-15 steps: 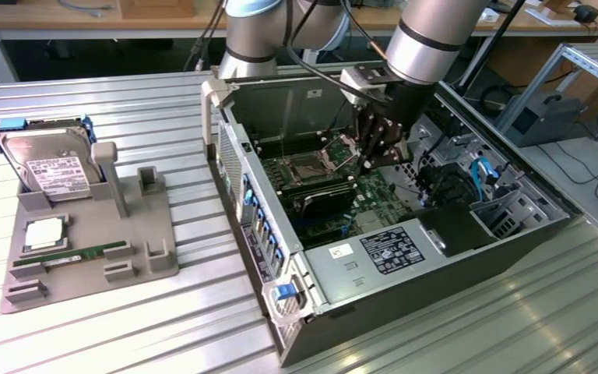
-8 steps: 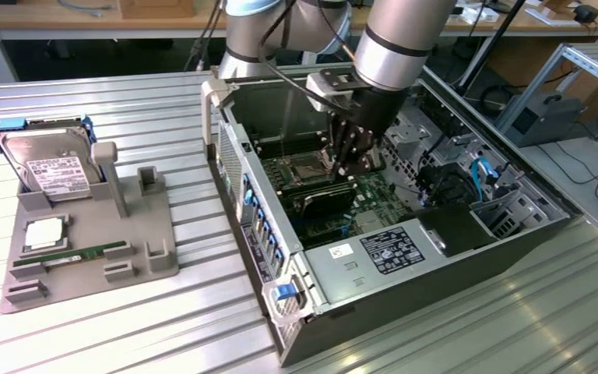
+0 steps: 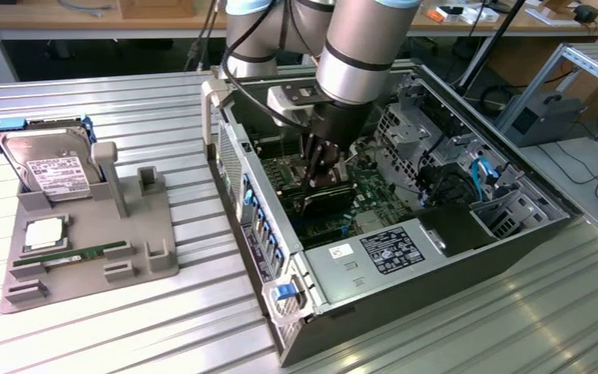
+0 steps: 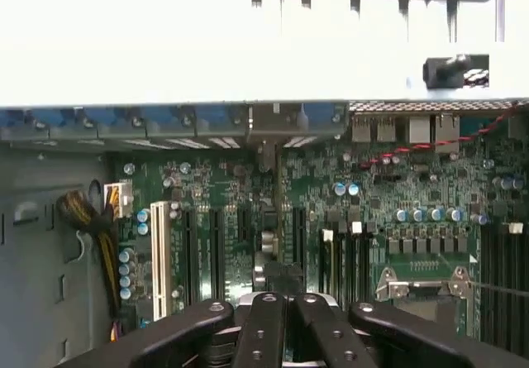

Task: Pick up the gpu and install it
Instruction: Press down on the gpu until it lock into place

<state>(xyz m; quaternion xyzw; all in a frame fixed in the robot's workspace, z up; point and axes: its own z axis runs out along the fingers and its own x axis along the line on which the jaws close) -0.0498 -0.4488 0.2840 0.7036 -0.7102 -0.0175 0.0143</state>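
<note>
The exterior view looks down at a slant from above, standing back far enough to take in the ribbed grey metal desk (image 3: 102, 327), the open black computer case lying on its side (image 3: 403, 257), and the grey moulded parts tray (image 3: 91, 234) on the exterior view's left. Background benches run along the far edge.

The wrist view sits close inside the case, facing along the black claw (image 4: 285, 318) toward the green motherboard with its dark slots (image 4: 273, 211) and the silver-blue rear wall of the case beyond.

Both views share the motherboard (image 3: 367, 191) and the claw (image 3: 325, 167) above it.
</note>
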